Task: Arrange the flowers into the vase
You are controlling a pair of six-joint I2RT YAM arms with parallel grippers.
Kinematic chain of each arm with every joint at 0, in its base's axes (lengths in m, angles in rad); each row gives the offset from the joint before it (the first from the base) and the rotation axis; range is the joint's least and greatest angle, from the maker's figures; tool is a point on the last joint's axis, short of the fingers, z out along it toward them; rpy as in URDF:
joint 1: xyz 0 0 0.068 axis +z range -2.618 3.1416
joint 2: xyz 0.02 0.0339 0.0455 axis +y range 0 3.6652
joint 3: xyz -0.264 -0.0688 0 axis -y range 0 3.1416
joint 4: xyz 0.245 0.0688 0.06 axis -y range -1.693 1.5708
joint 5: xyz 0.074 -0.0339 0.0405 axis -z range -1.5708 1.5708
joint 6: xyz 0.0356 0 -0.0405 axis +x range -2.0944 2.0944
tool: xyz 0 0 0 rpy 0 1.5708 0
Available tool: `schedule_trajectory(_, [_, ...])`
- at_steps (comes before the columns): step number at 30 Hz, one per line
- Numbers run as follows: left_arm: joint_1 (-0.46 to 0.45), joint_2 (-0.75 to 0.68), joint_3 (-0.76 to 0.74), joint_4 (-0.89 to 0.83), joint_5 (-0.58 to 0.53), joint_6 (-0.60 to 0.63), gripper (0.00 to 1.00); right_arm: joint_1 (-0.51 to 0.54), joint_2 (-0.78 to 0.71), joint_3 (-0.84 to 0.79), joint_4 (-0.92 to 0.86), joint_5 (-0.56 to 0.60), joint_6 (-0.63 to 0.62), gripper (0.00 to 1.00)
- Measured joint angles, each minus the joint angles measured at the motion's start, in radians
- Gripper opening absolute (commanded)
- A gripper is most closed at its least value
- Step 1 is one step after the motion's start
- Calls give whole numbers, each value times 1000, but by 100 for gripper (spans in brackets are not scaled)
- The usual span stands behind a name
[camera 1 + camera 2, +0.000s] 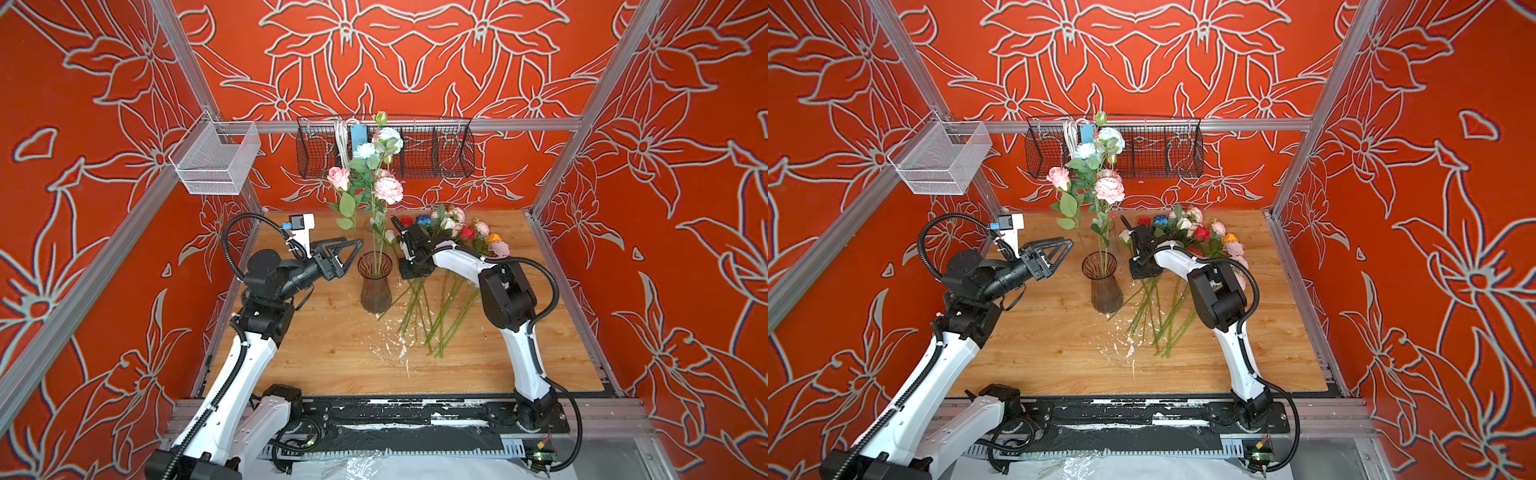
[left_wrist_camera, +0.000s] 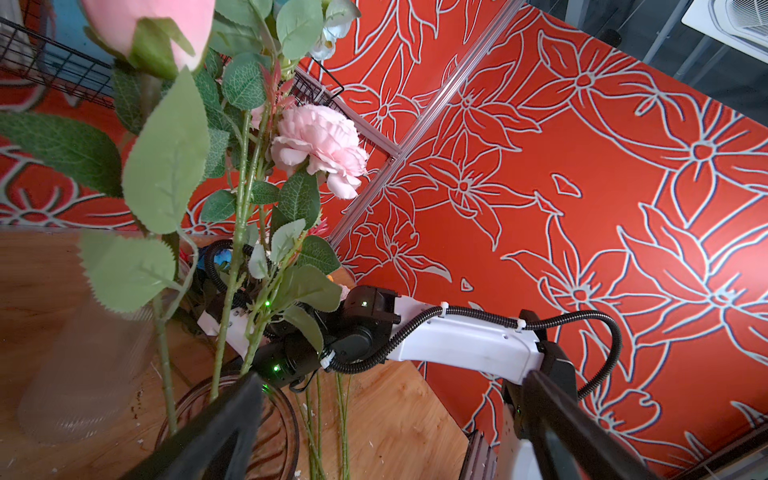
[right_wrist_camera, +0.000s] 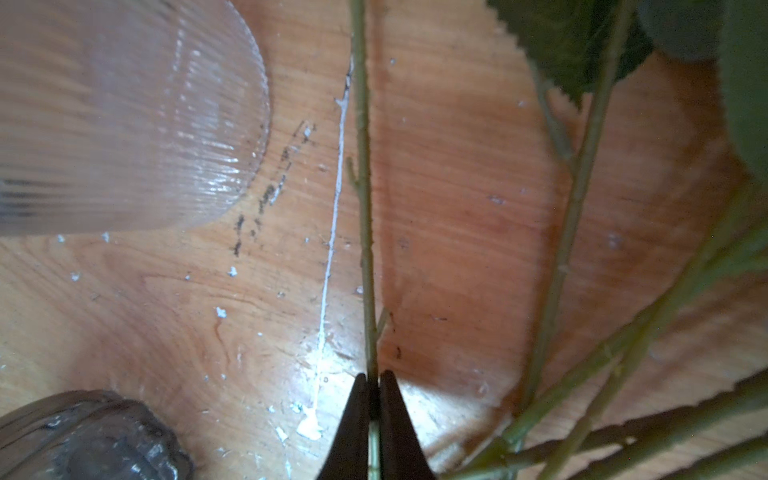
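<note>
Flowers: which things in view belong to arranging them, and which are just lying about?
Job: vase, standing flowers, loose flowers, stem between right gripper fingers.
Lying about: black wire basket, white mesh basket, clear ribbed glass.

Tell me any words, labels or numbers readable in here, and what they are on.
None can be read.
Blue item in the black wire basket: any print is too small to tell.
Blue tag by the left wrist camera: too small to read.
Red wallpaper: only flower outlines, no writing.
</note>
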Motion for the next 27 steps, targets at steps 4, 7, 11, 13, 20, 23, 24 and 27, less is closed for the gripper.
schedule_trajectory(4, [0, 0, 0, 0, 0, 2, 97, 1, 0, 0, 3, -1, 0, 8])
schedule_trajectory(7, [0, 0, 0, 0, 0, 2, 97, 1, -5, -4, 19, -1, 4, 6])
schedule_trajectory(11, [0, 0, 0, -3, 0, 3, 97, 1, -68, -68, 72, -5, 24, 5])
schedule_trajectory(13, [0, 0, 0, -4, 0, 3, 97, 1, -114, -110, 107, -12, 39, 5])
schedule_trajectory(20, [0, 0, 0, -5, 0, 3, 97, 1, -341, -286, 264, -32, 114, 4])
schedule_trajectory(23, [0, -1, 0, -6, 0, 5, 97, 1, -431, -365, 327, -35, 147, 4])
schedule_trajectory(24, [0, -1, 0, -6, 0, 5, 97, 1, -461, -394, 344, -35, 155, 4])
schedule_trajectory(27, [0, -4, 0, -7, -2, 8, 97, 1, -553, -479, 380, -24, 175, 3])
